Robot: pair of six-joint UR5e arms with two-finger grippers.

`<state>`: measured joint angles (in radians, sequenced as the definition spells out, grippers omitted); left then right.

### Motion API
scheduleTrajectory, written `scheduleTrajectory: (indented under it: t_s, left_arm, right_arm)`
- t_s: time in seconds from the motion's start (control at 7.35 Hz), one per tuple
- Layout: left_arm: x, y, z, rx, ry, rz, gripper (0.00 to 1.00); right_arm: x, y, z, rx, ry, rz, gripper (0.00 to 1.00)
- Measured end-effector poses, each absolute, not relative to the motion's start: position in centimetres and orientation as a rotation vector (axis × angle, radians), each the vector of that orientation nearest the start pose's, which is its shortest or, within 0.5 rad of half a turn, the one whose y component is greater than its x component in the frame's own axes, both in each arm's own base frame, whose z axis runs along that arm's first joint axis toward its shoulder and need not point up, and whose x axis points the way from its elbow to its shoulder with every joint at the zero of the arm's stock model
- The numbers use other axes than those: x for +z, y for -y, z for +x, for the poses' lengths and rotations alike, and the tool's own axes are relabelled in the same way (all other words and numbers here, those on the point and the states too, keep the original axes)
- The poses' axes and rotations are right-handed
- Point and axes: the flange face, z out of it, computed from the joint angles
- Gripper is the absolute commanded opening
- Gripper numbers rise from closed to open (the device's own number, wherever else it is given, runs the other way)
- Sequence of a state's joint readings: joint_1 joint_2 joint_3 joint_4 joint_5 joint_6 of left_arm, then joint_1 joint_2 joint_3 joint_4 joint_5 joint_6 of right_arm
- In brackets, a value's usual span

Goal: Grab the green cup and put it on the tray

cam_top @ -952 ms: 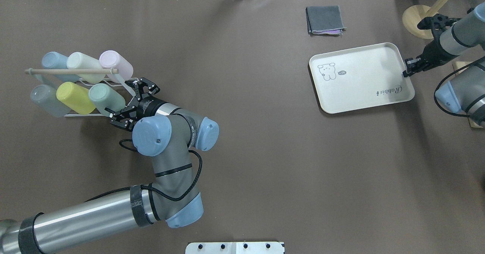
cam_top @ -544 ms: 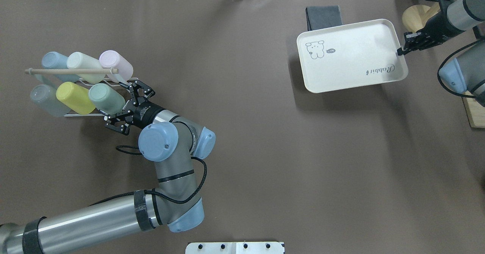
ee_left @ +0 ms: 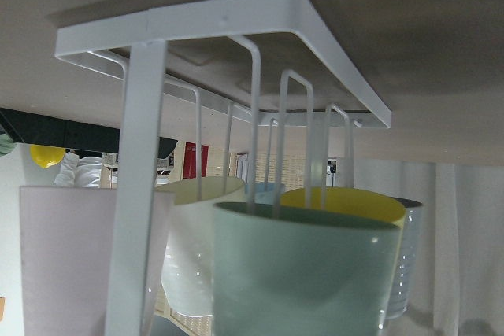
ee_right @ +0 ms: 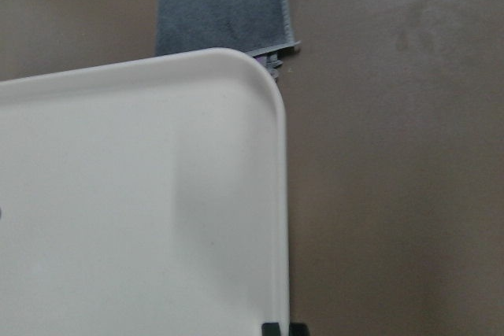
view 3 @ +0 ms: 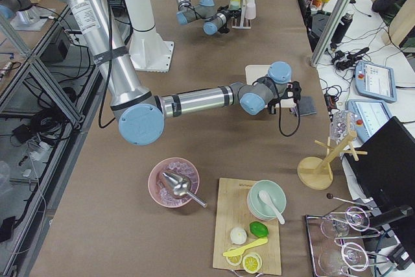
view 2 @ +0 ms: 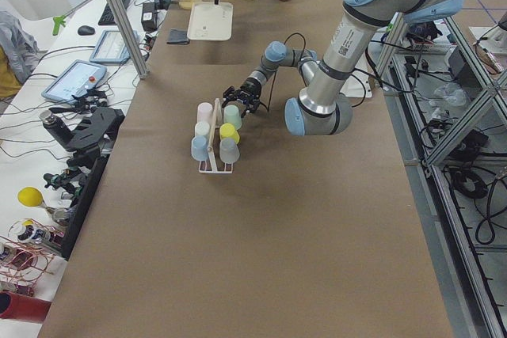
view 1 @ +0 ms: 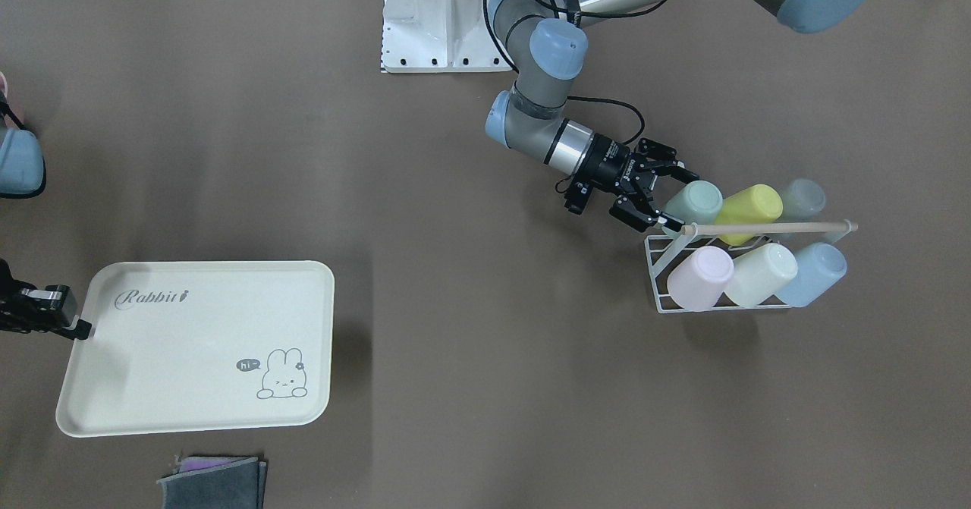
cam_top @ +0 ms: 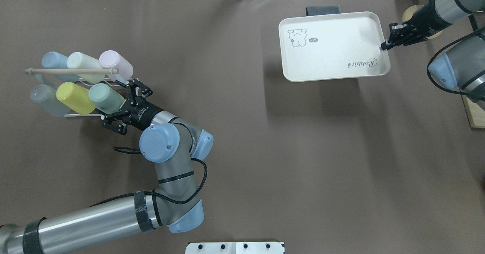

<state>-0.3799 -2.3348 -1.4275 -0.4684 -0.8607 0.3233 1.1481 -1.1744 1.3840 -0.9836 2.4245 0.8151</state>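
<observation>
Tray (cam_top: 333, 45) has drifted toward the rack (cam_top: 68, 71) since half a second ago, lifted off the surface (cam_top: 242, 133) and covering most of the grey cloth (cam_top: 322, 9). The right gripper (cam_top: 383, 46) pinches its short rim. The left gripper (cam_top: 119, 106) has crept in, fingers (cam_top: 141, 91) spread wide around the green cup (cam_top: 104, 97)'s closed end. That cup lies tilted in the rack beside the yellow cup (cam_top: 75, 97), with the wooden rod crowding one finger.

Green cup (cam_top: 106, 98) hemmed by yellow cup (cam_top: 75, 97), rack wires (ee_left: 228, 17), wooden rod (cam_top: 70, 71); open table (cam_top: 235, 114) toward tray (cam_top: 333, 53).
</observation>
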Motion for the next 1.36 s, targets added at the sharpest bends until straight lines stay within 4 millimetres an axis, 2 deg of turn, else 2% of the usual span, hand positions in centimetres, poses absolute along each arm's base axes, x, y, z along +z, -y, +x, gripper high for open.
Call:
scheduleTrajectory:
  t_s: [0.41, 0.82, 1.09, 1.36]
  left_arm:
    - [36.3, 43.3, 55.0, 1.597, 0.973, -0.149, 0.97]
    - [37.0, 43.5, 55.2, 1.601, 1.007, -0.156, 0.96]
    - [37.2, 43.6, 55.1, 1.597, 1.018, -0.159, 0.93]
    - [37.4, 43.5, 54.8, 1.596, 1.024, -0.176, 0.91]
  right_arm:
    - [42.1, 60.3, -27.6, 0.039, 1.164, 0.136, 0.00]
    - [39.7, 57.0, -36.5, 0.129, 1.192, 0.133, 0.00]
    - [38.3, 55.2, -41.3, 0.161, 1.187, 0.136, 0.00]
    - [37.3, 53.9, -44.4, 0.185, 1.185, 0.134, 0.00]
